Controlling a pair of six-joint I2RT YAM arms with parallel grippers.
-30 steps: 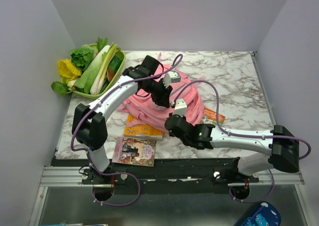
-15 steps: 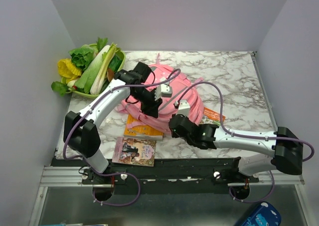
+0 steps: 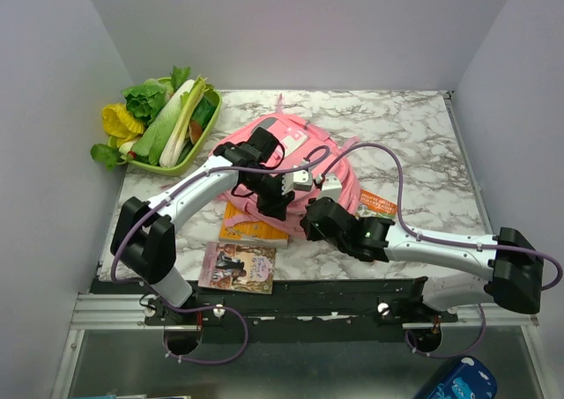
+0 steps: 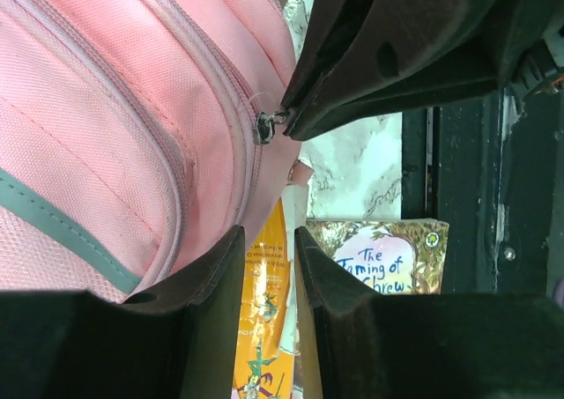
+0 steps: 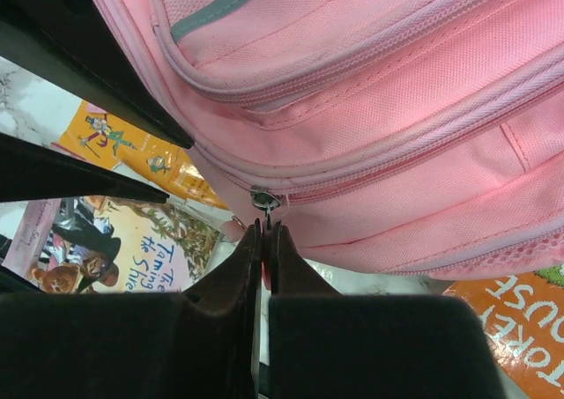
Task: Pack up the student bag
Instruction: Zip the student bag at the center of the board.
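Found the student bag [image 5: 370,99] lying on the marble table [image 3: 414,135], roughly mid-table, front face up with the zippered pockets and grey strip showing. Noted both arms reaching in over its near edge.

Saw the right gripper [image 5: 263,230] pressed together at that near edge, fingertips pinched on the zip pull [image 5: 263,196] of one of the long zipper seams. Placed the bag's bulk just beyond and above those tips in the right wrist view, pink fabric filling most of the picture.

Saw the left gripper [image 4: 269,236] narrowly parted and gripping nothing. Made out only an orange book [image 4: 264,328] through the gap, lying on the table below. Placed the bag's lower corner right against the left-hand finger in the wrist view; could not tell whether touching. Spotted the right gripper's dark tip close ahead, at the same zip pull.

Also noted a "Taming of the Shrew" book [image 4: 379,258] beside the orange one, another orange booklet [image 5: 511,320] under the bag's right side, and a green tray of vegetables [image 3: 167,121] at the far left corner, well apart from both grippers.
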